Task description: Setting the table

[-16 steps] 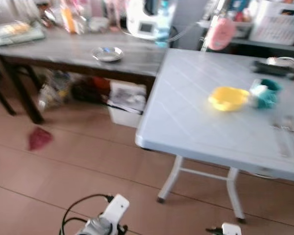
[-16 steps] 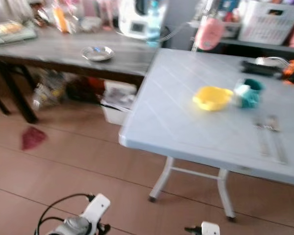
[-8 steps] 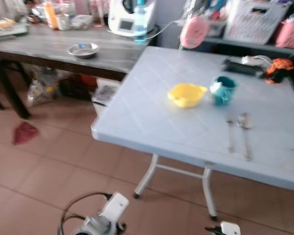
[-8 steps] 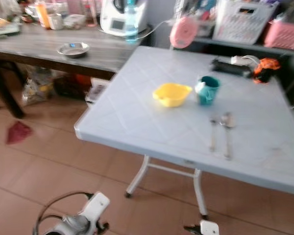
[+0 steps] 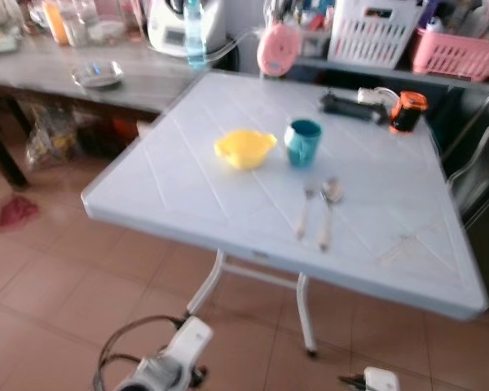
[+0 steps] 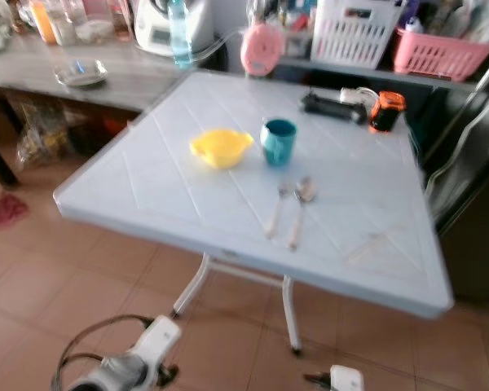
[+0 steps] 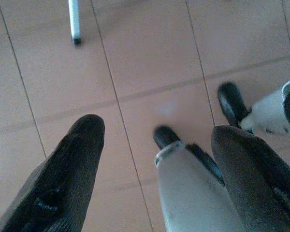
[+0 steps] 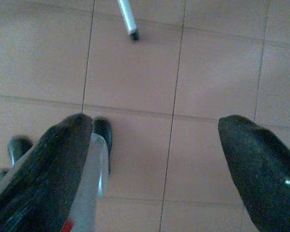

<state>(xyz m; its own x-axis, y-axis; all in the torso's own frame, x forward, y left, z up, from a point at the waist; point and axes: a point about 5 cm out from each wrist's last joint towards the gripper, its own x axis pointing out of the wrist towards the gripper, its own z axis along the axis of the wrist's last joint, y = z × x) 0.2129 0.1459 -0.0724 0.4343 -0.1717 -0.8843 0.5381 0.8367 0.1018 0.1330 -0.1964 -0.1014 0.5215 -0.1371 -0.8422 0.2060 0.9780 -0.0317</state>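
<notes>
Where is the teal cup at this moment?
The teal cup stands upright on the white table, just right of the yellow bowl, beyond the two spoons.

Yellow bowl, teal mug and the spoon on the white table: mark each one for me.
yellow bowl [image 5: 244,150], left eye view, on its near outer wall.
teal mug [image 5: 302,142], left eye view, on its side.
spoon [image 5: 327,215], left eye view, mid-handle.

Brown tiled floor [image 5: 41,285]; white folding table [image 5: 187,195]; dark wooden side table [image 5: 33,77] behind, cluttered.

Silver arm [image 5: 159,371] w/ black cable, black claw fingers [image 7: 63,179]
</notes>
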